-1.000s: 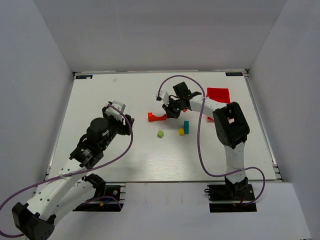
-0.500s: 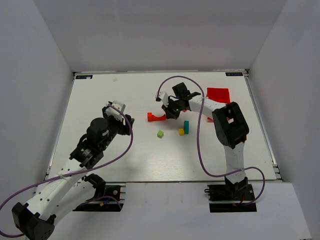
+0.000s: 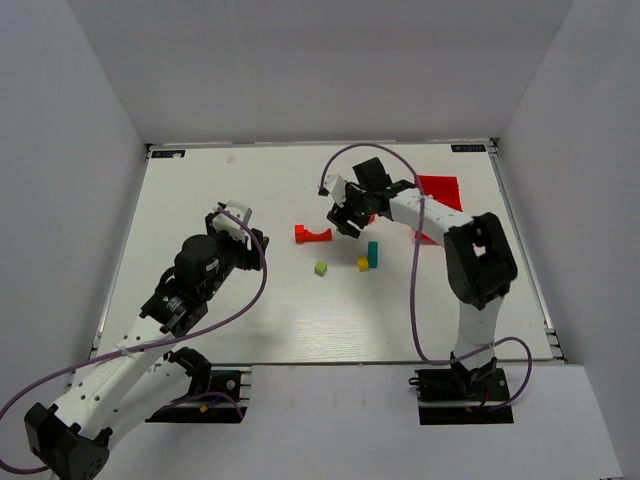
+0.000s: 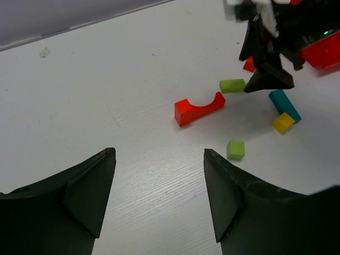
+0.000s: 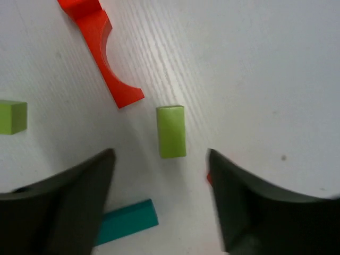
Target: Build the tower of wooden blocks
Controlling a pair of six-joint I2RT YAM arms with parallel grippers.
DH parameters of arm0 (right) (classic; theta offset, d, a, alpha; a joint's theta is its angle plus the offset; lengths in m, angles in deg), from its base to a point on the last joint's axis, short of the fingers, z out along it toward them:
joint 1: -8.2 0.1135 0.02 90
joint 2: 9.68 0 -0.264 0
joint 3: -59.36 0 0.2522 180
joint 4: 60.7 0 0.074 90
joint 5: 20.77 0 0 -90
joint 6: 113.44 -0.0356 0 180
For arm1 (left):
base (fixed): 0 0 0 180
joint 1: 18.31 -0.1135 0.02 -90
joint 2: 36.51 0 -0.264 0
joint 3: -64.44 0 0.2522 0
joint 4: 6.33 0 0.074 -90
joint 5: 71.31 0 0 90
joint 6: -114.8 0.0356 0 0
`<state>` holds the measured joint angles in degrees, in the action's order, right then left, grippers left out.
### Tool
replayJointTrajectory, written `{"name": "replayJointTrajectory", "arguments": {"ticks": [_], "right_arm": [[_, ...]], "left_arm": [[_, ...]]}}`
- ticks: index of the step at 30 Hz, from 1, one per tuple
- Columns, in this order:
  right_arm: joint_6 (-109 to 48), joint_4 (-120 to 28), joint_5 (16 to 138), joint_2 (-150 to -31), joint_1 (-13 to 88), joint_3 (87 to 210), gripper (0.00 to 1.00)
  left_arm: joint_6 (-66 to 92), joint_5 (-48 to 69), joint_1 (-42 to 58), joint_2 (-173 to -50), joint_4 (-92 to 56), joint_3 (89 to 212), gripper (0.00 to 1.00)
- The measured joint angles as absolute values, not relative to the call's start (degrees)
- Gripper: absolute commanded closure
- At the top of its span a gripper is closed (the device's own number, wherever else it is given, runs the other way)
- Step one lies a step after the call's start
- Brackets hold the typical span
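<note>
The red arch (image 3: 313,234) lies flat on the white table (image 3: 200,190). My right gripper (image 5: 161,164) hovers open just right of it. A lime-green oblong block (image 5: 171,131) lies loose on the table under the open jaws, touching neither finger. The teal bar (image 3: 372,254), the yellow cube (image 3: 363,264) and a lime-green cube (image 3: 321,268) sit just in front of it. A small orange-red piece (image 4: 248,65) peeks out behind the right gripper (image 4: 265,71). My left gripper (image 4: 158,159) stands open and empty over bare table, well left of the blocks.
A red plastic bin (image 3: 438,190) stands at the back right, behind the right arm. The right arm's purple cable (image 3: 345,158) loops above the blocks. White walls close in the table on three sides.
The right gripper has opened above the lime-green oblong block beside the arch. Its arm has shifted slightly to the right. The left arm has not moved.
</note>
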<state>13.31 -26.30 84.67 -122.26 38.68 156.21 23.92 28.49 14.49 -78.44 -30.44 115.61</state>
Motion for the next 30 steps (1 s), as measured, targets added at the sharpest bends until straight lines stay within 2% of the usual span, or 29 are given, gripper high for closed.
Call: {"name": "replayJointTrajectory", "arguments": {"ticks": [3,5,7,9,13,20,30], "right_arm": [[16.7,-28.0,84.6,-114.7,37.7,152.8,0.10],[18.9,-29.3,85.6,-111.0,36.7,151.3,0.19],[21.3,-30.2,87.2,-110.1,35.8,151.4,0.35],[23.8,-29.9,88.4,-111.6,34.9,152.0,0.36],[28.4,-27.6,90.0,-116.9,34.5,152.5,0.35],[30.8,-26.3,90.1,-121.1,35.0,154.0,0.25],[29.5,-26.5,87.6,-127.3,35.5,156.7,0.22]], "left_arm": [[23.9,28.5,14.5,-78.4,-30.4,115.6,0.23],[23.9,28.5,14.5,-78.4,-30.4,115.6,0.23],[23.9,28.5,14.5,-78.4,-30.4,115.6,0.23],[23.9,28.6,14.5,-78.4,-30.4,115.6,0.23],[23.9,28.8,14.5,-78.4,-30.4,115.6,0.23],[23.9,28.8,14.5,-78.4,-30.4,115.6,0.23],[23.9,28.8,14.5,-78.4,-30.4,115.6,0.23]]}}
